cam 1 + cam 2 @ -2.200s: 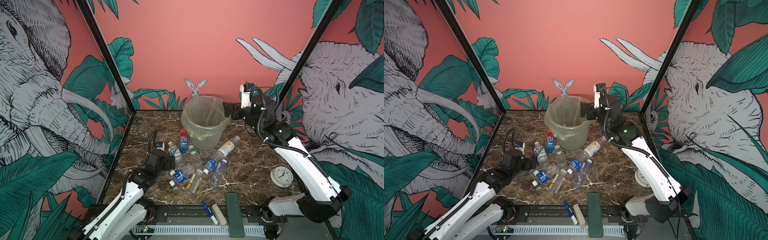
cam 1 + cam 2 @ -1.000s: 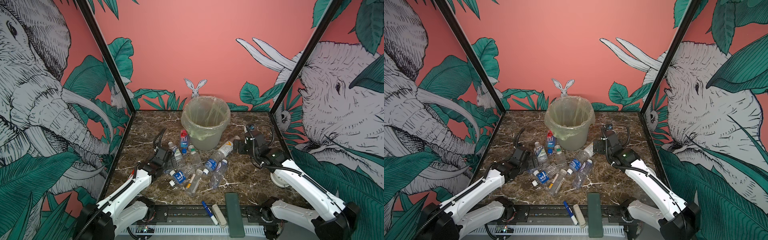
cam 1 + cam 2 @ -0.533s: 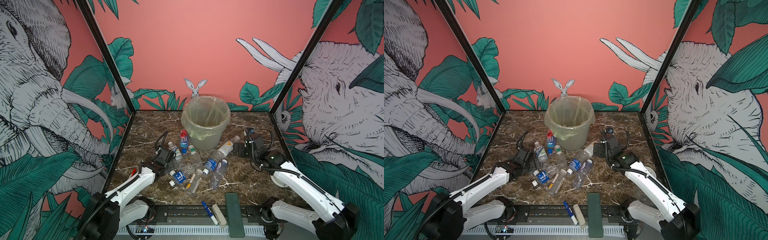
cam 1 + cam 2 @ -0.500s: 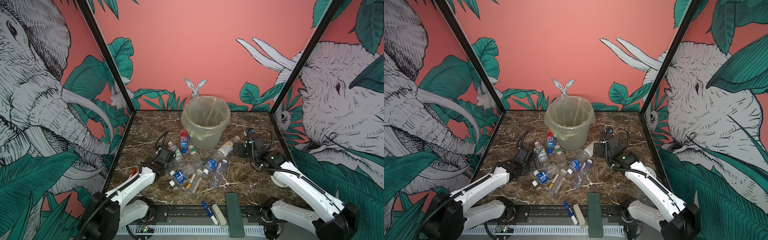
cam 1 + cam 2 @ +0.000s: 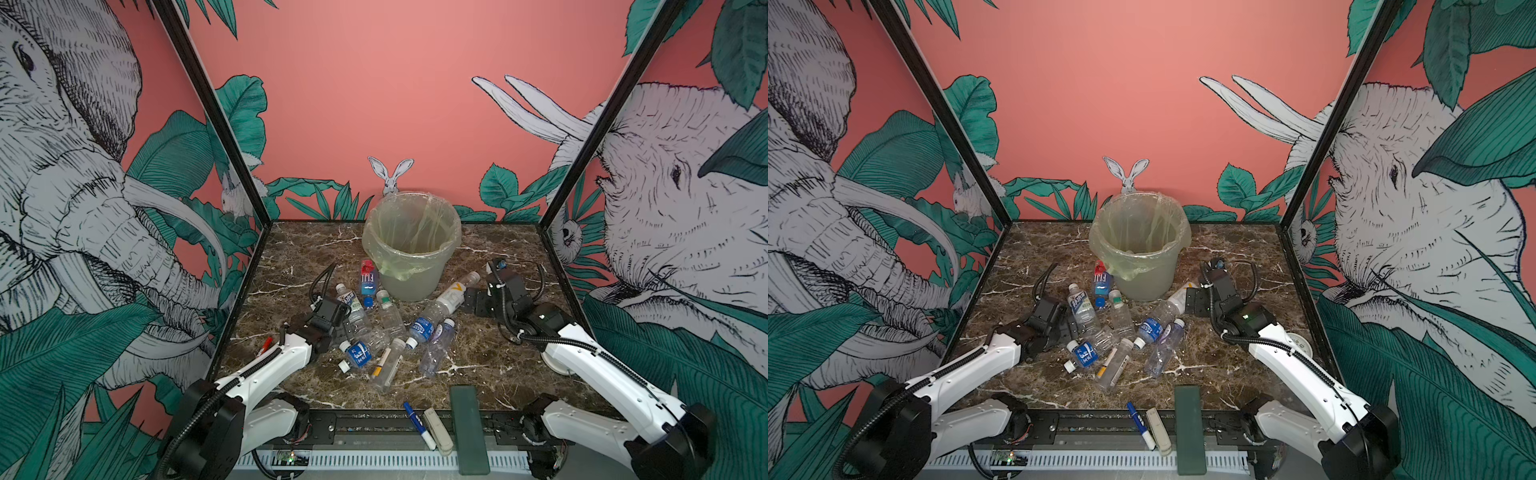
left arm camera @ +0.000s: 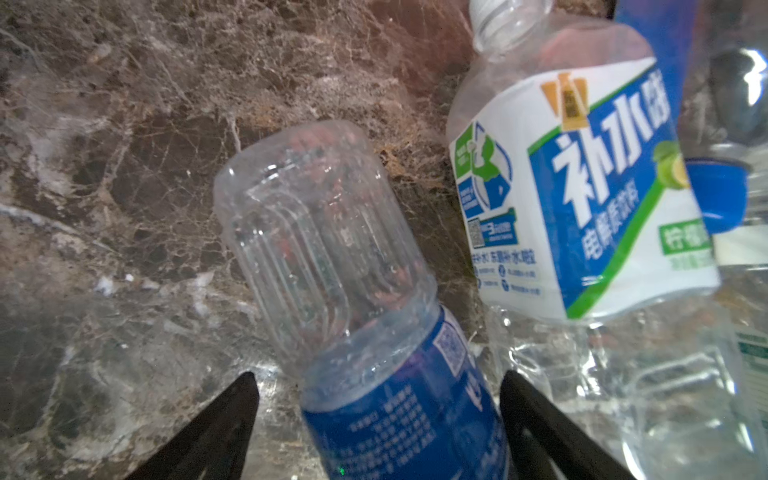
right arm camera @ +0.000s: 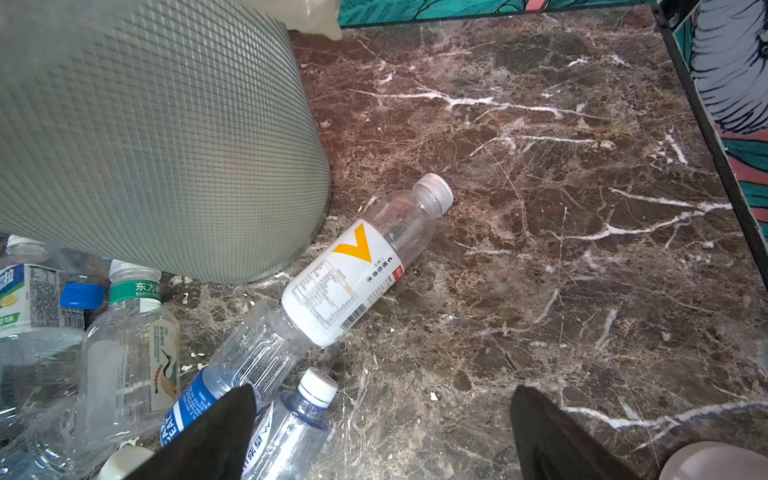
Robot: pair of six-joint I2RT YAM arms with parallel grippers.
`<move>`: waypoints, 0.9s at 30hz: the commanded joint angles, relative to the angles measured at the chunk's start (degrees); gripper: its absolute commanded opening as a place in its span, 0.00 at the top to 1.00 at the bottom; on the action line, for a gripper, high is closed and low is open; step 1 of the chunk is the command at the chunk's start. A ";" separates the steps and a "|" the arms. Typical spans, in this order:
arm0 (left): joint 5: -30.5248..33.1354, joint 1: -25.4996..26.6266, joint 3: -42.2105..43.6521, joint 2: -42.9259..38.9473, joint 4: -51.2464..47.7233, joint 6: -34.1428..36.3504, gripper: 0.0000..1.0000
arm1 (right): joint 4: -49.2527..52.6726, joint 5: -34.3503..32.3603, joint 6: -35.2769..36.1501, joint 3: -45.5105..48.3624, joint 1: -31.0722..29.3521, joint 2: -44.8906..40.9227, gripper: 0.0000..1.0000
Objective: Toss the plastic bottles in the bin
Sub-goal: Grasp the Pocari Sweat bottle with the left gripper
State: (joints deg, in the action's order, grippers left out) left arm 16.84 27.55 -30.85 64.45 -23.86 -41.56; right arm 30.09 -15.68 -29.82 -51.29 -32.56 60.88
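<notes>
Pick-up step: L tool (image 6: 377, 374) apart, straddling blue-label bottle (image 6: 340, 270) lying on counter (image 6: 124, 208) near bin (image 5: 409, 282) (R tool (image 7: 382, 387) apart, empty), so next needs clamp, lift, carry over rim.

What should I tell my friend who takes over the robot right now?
Left gripper: jaws open on either side of a blue-labelled bottle lying on the table, not yet gripped.
Right gripper: jaws open, empty, near the white-labelled bottle with a yellow V beside the bin.
Plastic bottles: heaped in front of the bin.
Done: cannot tell whether any are inside it.
Left: grip, lift and drop each one in.
</notes>
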 commanded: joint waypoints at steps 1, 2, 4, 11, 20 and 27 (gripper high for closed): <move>1.11 -0.64 0.26 -0.16 -0.21 1.37 0.10 | -1.87 0.76 -1.28 0.70 0.08 0.67 0.03; 1.01 -0.89 0.26 -0.19 -0.14 1.56 0.11 | -1.92 0.94 -1.42 0.60 0.13 0.93 0.03; 0.51 -1.44 0.57 -0.14 0.19 1.94 0.14 | -2.02 1.34 -1.55 0.57 0.11 1.34 0.03; -2.12 -3.32 1.06 0.86 2.00 3.62 0.15 | -2.32 1.70 -1.91 0.45 0.12 2.43 0.04; -4.17 -4.48 1.62 3.84 4.72 4.79 0.16 | -2.32 2.05 -2.10 0.08 0.11 3.18 0.04; -4.98 -4.85 1.52 4.95 5.93 5.60 0.23 | -2.61 3.01 -2.17 0.38 0.12 2.95 0.18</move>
State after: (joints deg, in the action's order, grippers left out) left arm 12.34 23.05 -29.93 69.76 -18.83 -36.42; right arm 28.95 -12.88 -31.51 -50.89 -32.56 63.94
